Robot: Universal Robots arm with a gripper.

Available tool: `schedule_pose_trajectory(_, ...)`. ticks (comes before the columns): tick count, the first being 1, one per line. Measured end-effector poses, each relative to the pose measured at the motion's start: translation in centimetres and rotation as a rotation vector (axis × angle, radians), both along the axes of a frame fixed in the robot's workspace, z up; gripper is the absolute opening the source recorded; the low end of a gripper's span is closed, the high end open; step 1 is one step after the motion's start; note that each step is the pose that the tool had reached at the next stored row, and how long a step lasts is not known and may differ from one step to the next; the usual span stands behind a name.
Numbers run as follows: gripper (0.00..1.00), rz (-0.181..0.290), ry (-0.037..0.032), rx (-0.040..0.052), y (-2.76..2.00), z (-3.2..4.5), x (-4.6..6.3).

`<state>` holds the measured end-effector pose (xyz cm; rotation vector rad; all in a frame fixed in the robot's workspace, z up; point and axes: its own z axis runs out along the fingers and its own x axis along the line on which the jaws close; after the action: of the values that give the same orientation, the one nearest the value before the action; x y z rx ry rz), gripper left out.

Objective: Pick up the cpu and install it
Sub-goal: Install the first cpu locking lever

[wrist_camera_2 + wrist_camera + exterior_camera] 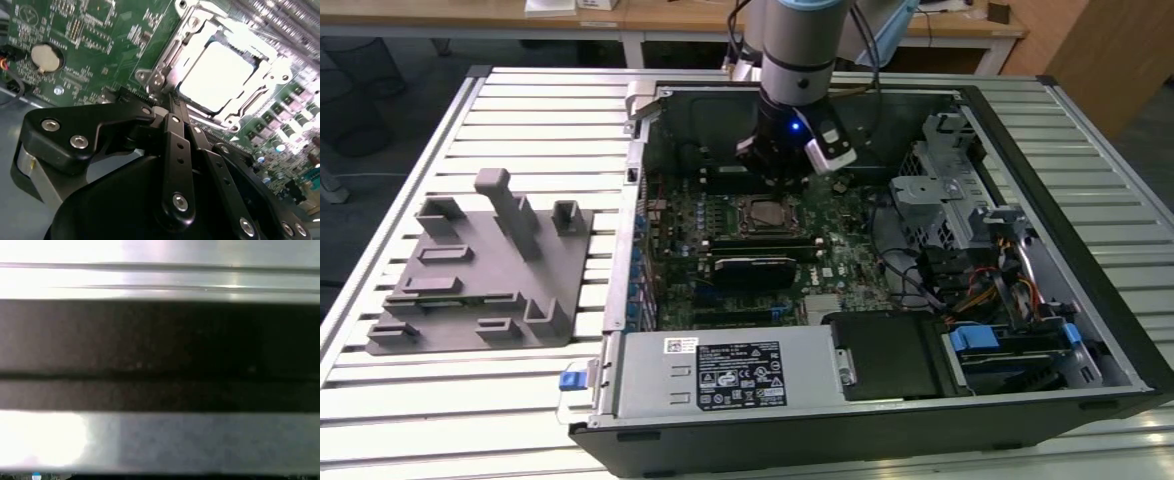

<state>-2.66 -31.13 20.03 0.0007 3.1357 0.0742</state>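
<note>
One grey fixture (474, 270) beside case (1067, 130)

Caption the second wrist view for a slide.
Gripper poised by the motherboard socket where the cpu sits.

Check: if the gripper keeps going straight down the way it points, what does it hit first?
Most likely the cpu, already seated in the socket frame on the motherboard. The gripper points at the frame's near edge, so that might touch first; depth is unclear.
</note>
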Motion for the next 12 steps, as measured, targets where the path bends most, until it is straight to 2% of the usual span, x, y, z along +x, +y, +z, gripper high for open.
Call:
schedule_pose_trajectory(2,0.11,0.000,0.0001,-0.0192,0.00,-0.07,0.02)
schedule_pose_trajectory(4,0.11,0.000,0.0007,-0.0276,0.02,-0.14,0.08)
schedule_pose_trajectory(7,0.11,0.000,0.0029,-0.0307,0.07,-0.24,0.16)
schedule_pose_trajectory(12,0.11,0.000,0.0035,-0.0296,0.15,-0.29,0.19)
